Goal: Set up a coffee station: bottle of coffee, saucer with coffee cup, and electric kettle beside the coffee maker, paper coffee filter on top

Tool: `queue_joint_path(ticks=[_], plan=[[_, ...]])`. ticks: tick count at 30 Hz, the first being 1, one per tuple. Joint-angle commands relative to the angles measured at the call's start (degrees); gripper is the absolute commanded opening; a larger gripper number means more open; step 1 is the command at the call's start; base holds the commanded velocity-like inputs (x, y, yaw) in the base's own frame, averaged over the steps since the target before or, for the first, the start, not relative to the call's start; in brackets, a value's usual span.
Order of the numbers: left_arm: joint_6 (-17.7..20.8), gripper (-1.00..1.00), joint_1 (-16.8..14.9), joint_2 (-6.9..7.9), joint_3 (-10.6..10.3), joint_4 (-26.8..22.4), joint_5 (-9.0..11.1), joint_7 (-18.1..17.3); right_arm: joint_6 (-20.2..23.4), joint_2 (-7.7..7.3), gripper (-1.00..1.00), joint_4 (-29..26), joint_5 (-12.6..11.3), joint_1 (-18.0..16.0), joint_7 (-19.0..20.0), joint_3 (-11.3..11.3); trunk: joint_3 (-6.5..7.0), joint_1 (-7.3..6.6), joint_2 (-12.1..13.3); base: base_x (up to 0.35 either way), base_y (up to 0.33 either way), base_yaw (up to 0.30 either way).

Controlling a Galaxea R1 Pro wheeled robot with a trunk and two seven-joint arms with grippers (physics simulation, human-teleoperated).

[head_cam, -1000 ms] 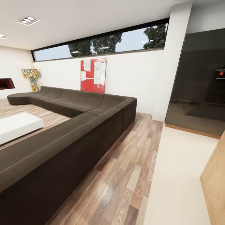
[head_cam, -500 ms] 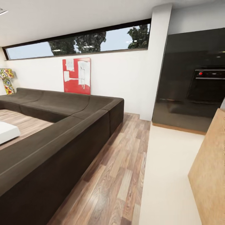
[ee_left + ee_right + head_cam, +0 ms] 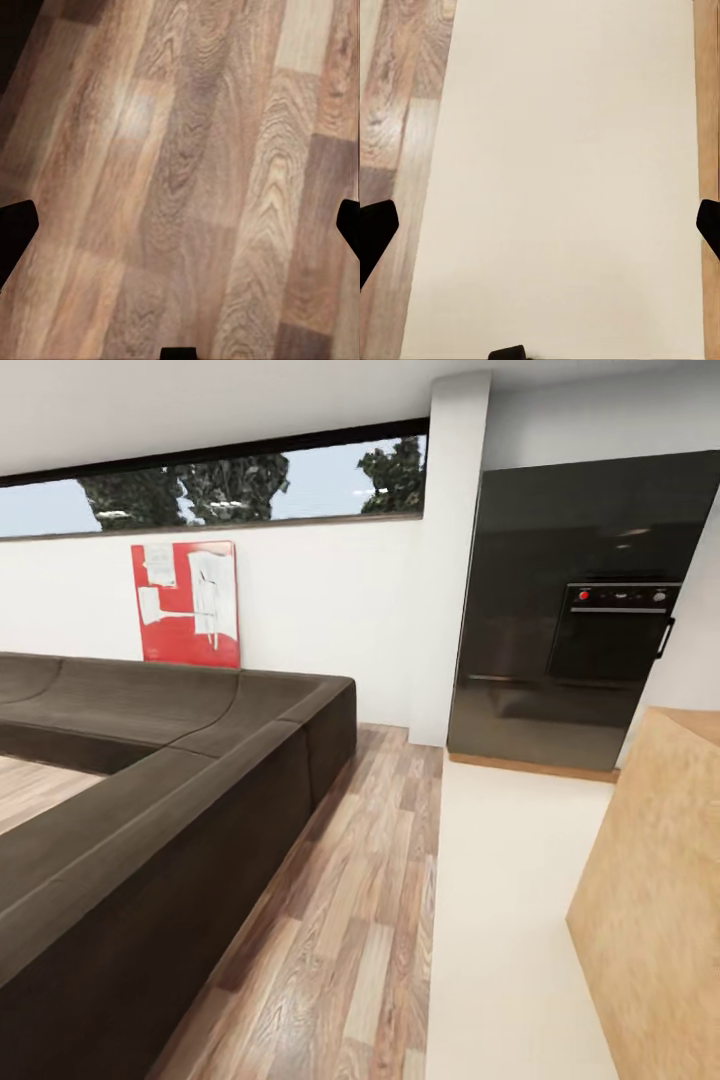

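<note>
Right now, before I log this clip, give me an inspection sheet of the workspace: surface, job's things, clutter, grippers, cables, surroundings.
Surface: wood plank floor beside a pale cream floor strip; a light wood panel stands at the right edge.
Job's things: nothing seen.
Clutter: nothing seen on the floor.
Grippers: left gripper with fingertips wide apart above wood planks, holding nothing; right gripper likewise open over the cream strip.
Cables: nothing seen.
Surroundings: long dark brown sofa, red-and-white wall painting, strip window showing trees, white pillar, glossy dark cabinet wall with a built-in oven.
</note>
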Motion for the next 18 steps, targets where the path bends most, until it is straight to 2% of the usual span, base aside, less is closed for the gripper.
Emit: queue_joint_path(ticks=[1,9,18], plan=[[-0.2,1.00,0.0,0.02,0.0,0.0,0.0,-0.1,-0.2,-0.01,1.00,0.0,-0.6,0.0,0.0,0.1,-0.06,0.03,0.0,0.337,0.000,-0.266],[-0.2,1.00,0.0,0.02,0.0,0.0,0.0,-0.1,-0.2,-0.01,1.00,0.1,-0.5,0.0,0.0,0.1,-0.06,0.03,0.0,0.337,0.000,-0.266],[-0.3,1.00,0.0,0.02,0.0,0.0,0.0,-0.1,-0.3,0.08,1.00,3.0,-0.5,0.0,0.0,0.1,-0.06,0.03,0.0,0.337,0.000,-0.266]])
